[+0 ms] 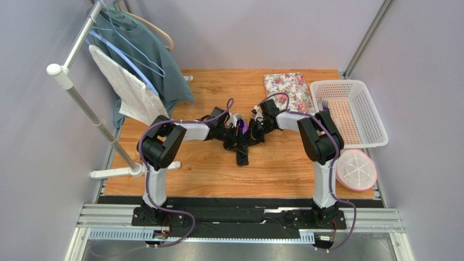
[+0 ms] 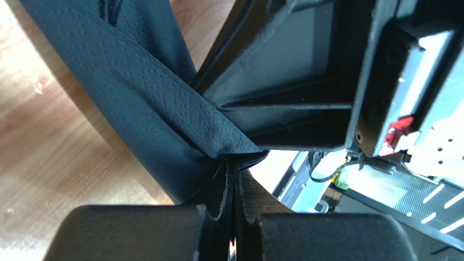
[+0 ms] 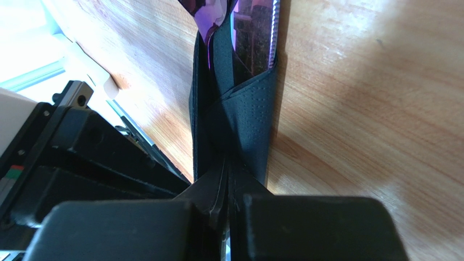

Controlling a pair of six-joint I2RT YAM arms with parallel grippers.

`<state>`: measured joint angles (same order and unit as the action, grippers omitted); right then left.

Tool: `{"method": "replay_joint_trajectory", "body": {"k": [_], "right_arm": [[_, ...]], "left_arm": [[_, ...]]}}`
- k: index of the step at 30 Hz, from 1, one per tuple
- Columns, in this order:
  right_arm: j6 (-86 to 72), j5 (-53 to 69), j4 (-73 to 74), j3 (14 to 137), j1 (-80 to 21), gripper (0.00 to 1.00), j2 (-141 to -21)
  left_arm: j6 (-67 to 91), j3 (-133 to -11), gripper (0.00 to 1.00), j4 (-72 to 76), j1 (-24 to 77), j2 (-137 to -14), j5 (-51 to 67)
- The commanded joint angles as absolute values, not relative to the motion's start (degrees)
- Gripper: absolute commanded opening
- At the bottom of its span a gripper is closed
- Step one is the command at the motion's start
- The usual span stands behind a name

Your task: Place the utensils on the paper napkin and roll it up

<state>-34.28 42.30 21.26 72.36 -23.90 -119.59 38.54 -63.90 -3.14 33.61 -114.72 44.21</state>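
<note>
The two arms meet near the middle of the worktop (image 1: 218, 174), and the black paper napkin (image 1: 242, 155) is pinched between them. It is already folded into a long narrow bundle around the purple utensils (image 1: 241, 126).

The left gripper (image 1: 231, 133) comes in from 9 o'clock. In its wrist view the left gripper (image 2: 234, 217) has its fingers pressed almost together, with a thin edge of the napkin (image 2: 147, 114) clamped between them. The right gripper (image 1: 255, 130) comes in from 3 o'clock. In its wrist view the right gripper (image 3: 229, 217) is just as narrow, nipping the same napkin (image 3: 248, 119). There the glossy utensils (image 3: 253, 32) stick out of the open far end of the wrap, one with a toothed edge.

From above, the loose tail of the bundle points toward 6 o'clock and lies on the wood.

A floral mat (image 1: 287, 89) lies at 1 o'clock, with a white basket (image 1: 337, 82) just beside it at 2 o'clock. A round pink dish (image 1: 356, 169) sits at 4 o'clock. A clothes rack (image 1: 81, 98) with a teal shirt (image 1: 147, 49) and a white towel (image 1: 128, 87) stands at 10 o'clock.
</note>
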Motion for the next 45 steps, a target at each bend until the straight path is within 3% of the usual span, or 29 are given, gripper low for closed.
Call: {"method": "replay_joint_trajectory", "body": {"k": [1, 8, 11, 15, 18, 20, 22, 25, 26, 27, 30, 34, 45], "right_arm": [[-33.5, 37.6, 22.9, 70.8, -24.2, 0.01, -122.3], [-29.4, 37.5, 28.9, 75.1, -22.8, 0.06, -120.1], [-26.7, 37.2, 33.8, 79.1, -21.7, 0.11, -118.0], [-23.4, 36.4, 39.5, 83.5, -20.2, 0.22, -115.8], [-21.6, 36.3, 43.4, 85.8, -18.7, 0.29, -115.2], [-21.0, 36.6, 44.1, 86.4, -17.6, 0.33, -115.1], [-20.3, 37.3, 44.5, 86.5, -17.1, 0.41, -115.3], [-20.1, 39.4, 44.8, 87.4, -16.9, 0.50, -116.0], [-20.2, 39.7, 44.7, 87.7, -17.0, 0.50, -116.5], [-20.4, 40.4, 44.6, 88.0, -17.1, 0.55, -116.7], [-20.4, 41.7, 44.6, 88.9, -17.3, 0.61, -118.6], [-19.4, 43.1, 44.9, 88.9, -18.5, 0.60, -120.6], [-15.5, 41.5, 44.8, 82.8, -20.1, 0.48, -122.7]], "left_arm": [[39.7, -65.5, 0.00, -1.2, 34.2, -116.4, 43.8], [38.8, -66.2, 0.01, -4.4, 34.2, -119.4, 43.2], [38.5, -66.9, 0.09, -5.3, 34.1, -119.8, 43.3], [37.8, -67.6, 0.39, -6.4, 34.1, -120.3, 43.6], [37.2, -68.0, 0.53, -7.4, 34.1, -120.5, 43.8], [36.8, -67.9, 0.58, -7.4, 34.2, -120.3, 43.8], [36.5, -68.3, 0.70, -7.7, 34.2, -120.3, 43.8], [35.9, -68.6, 0.73, -8.2, 34.2, -120.1, 43.6], [35.6, -68.7, 0.89, -8.3, 34.2, -120.1, 43.7], [35.5, -68.9, 0.94, -8.6, 34.2, -120.1, 43.6], [34.8, -69.2, 0.95, -9.3, 34.3, -120.0, 43.5], [34.5, -69.1, 0.95, -9.6, 34.3, -119.7, 43.2], [33.0, -68.9, 0.90, -9.2, 34.5, -117.9, 42.4]]}}
